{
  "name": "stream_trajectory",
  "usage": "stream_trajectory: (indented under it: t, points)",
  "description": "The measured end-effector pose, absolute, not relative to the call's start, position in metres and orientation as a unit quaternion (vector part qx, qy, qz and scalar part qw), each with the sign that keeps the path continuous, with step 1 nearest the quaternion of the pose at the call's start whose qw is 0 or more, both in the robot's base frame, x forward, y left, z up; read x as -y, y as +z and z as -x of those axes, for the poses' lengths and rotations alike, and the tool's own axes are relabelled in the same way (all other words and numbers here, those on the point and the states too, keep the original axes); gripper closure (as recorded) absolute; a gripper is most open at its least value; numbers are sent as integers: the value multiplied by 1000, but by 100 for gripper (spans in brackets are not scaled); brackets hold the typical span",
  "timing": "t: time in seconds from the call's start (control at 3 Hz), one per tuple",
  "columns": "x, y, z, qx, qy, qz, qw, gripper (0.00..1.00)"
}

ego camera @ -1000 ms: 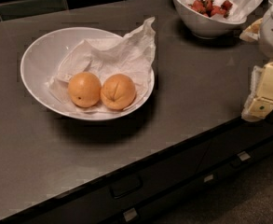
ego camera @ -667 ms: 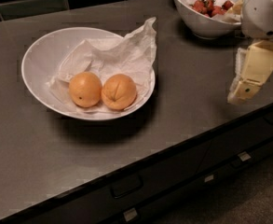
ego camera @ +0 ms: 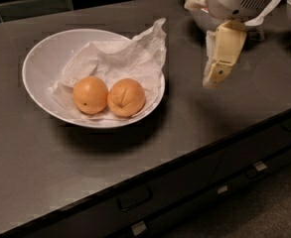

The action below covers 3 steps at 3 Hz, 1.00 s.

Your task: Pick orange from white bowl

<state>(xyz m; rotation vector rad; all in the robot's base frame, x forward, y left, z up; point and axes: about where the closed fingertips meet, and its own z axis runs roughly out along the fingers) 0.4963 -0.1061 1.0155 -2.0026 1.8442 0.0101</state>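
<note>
- Target orange (ego camera: 126,97), the one with the curved crease, sits in the near part of the white bowl (ego camera: 30,68) on crumpled paper (ego camera: 127,53). It touches the smoother dotted orange (ego camera: 90,95) on its left.
- Neither fruit nor the bowl has shifted over the last second.
- What changed: the gripper (ego camera: 213,79) has swung in from the right edge of the view towards the bowl. It now hangs over bare counter (ego camera: 234,118), right of the bowl rim and in front of the smaller bowl (ego camera: 194,14).
- Gripper state: fully open. It holds nothing.
- Read: approach phase, no contact yet. It needs more leftward travel, then a descent over the creased orange.
- Risk: the neighbouring orange is tight against the target, so there is little clearance on that side.
</note>
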Motion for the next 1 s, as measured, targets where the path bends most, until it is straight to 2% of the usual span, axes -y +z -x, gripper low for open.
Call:
stream_trajectory:
  t: [0.67, 1.0]
  points:
    - [92, 1006, -505, -656, 14, 723, 214, 0]
    - [81, 998, -516, -654, 24, 724, 219, 4]
